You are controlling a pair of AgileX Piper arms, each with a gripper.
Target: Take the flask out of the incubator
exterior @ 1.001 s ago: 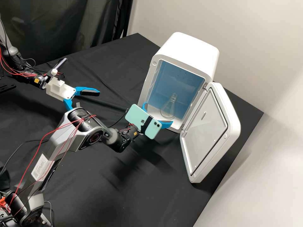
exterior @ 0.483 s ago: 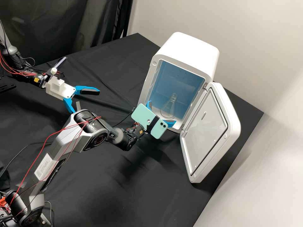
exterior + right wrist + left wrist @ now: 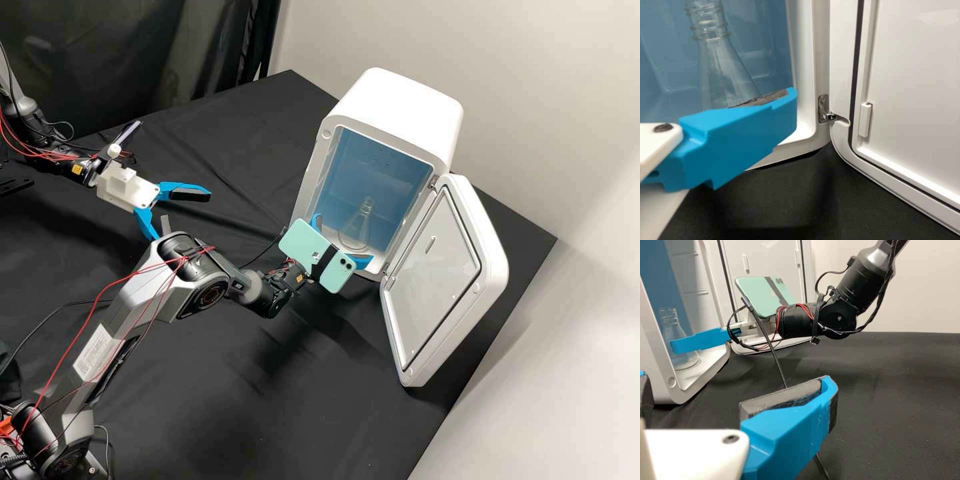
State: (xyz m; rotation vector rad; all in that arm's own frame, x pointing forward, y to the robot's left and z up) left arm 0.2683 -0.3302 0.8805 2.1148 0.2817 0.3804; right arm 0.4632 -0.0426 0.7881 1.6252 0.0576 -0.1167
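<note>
Flask (image 3: 361,219) stands on the floor inside the incubator (image 3: 400,110), whose door (image 3: 441,280) hangs wide open. Right gripper (image 3: 341,238) sits at the incubator's mouth, fingers spread, one just beside the flask. Left gripper (image 3: 181,213) hovers well away from the incubator, spread too.

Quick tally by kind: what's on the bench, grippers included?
incubator: 1
flask: 1
grippers: 2, left gripper and right gripper
phone on the right arm's wrist: 1
Total: 5
</note>
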